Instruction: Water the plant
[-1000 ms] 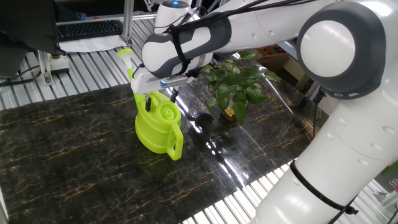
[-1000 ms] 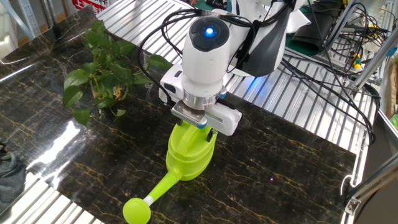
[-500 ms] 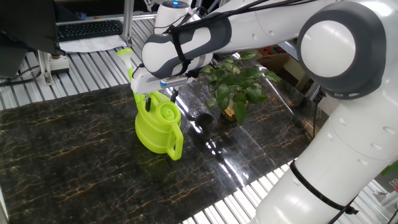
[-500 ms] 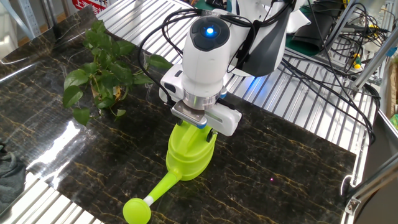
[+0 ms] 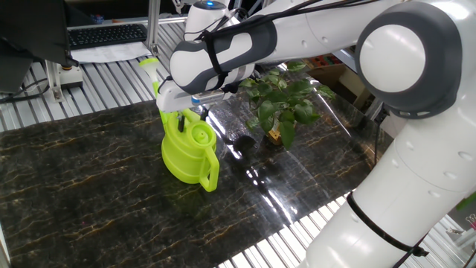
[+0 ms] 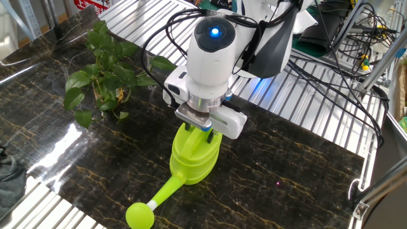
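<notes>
The lime-green watering can (image 5: pixel 186 155) stands upright on the dark marble tabletop (image 5: pixel 89 186), with its side handle toward the front and its spout head (image 6: pixel 140 215) pointing away from the plant. My gripper (image 5: pixel 192 117) comes straight down onto the can's top (image 6: pixel 194 156), and its fingers have drawn in on the top handle. The plant (image 5: pixel 282 100), with broad dark green leaves and a yellow-orange tag (image 5: pixel 274 136) at its base, stands just right of the can. In the other fixed view the plant (image 6: pixel 102 73) is to the left. The can sits flat and is not tilted.
A ribbed metal surface (image 6: pixel 305 108) borders the marble top. A keyboard (image 5: pixel 108 33) and papers lie behind it. Cables (image 6: pixel 343 38) hang at the far side. A grey cloth (image 6: pixel 7 175) lies at the marble's edge. My arm (image 5: pixel 416 149) arches over the right side.
The fingers have drawn closer together around the can's top handle. The can, the plant and the arm have stayed where they were.
</notes>
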{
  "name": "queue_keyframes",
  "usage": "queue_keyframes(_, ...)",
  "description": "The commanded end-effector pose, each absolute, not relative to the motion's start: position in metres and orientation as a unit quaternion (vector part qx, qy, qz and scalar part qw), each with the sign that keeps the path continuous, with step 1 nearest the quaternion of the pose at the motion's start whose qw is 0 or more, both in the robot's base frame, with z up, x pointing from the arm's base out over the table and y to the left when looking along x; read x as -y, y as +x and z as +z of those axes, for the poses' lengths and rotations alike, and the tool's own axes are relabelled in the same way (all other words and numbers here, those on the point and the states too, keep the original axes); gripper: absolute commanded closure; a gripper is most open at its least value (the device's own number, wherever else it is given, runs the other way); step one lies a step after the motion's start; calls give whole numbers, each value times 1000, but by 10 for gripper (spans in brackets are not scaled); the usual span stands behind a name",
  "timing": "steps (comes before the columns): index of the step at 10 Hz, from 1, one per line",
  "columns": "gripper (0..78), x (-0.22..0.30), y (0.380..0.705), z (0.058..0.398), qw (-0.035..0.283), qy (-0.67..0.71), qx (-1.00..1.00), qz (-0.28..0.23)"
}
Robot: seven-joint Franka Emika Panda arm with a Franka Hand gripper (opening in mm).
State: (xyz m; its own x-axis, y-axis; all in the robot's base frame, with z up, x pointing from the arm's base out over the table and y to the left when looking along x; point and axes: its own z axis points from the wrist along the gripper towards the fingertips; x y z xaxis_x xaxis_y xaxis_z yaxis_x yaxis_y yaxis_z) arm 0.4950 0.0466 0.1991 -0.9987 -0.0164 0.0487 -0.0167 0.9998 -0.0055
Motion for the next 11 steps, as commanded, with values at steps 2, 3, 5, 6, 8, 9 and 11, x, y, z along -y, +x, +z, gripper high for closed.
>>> queue_keyframes(2, 764, -46, 495, 200, 23, 8, 1000, 4)
queue_keyframes(3, 764, -46, 495, 200, 23, 8, 1000, 4)
queue_keyframes(5, 764, -46, 495, 200, 23, 8, 1000, 4)
queue_keyframes(6, 764, -46, 495, 200, 23, 8, 1000, 4)
queue_keyframes(8, 764, -46, 495, 200, 23, 8, 1000, 4)
queue_keyframes(9, 764, -46, 495, 200, 23, 8, 1000, 4)
queue_keyframes(11, 764, -44, 493, 207, 26, -6, 1000, 8)
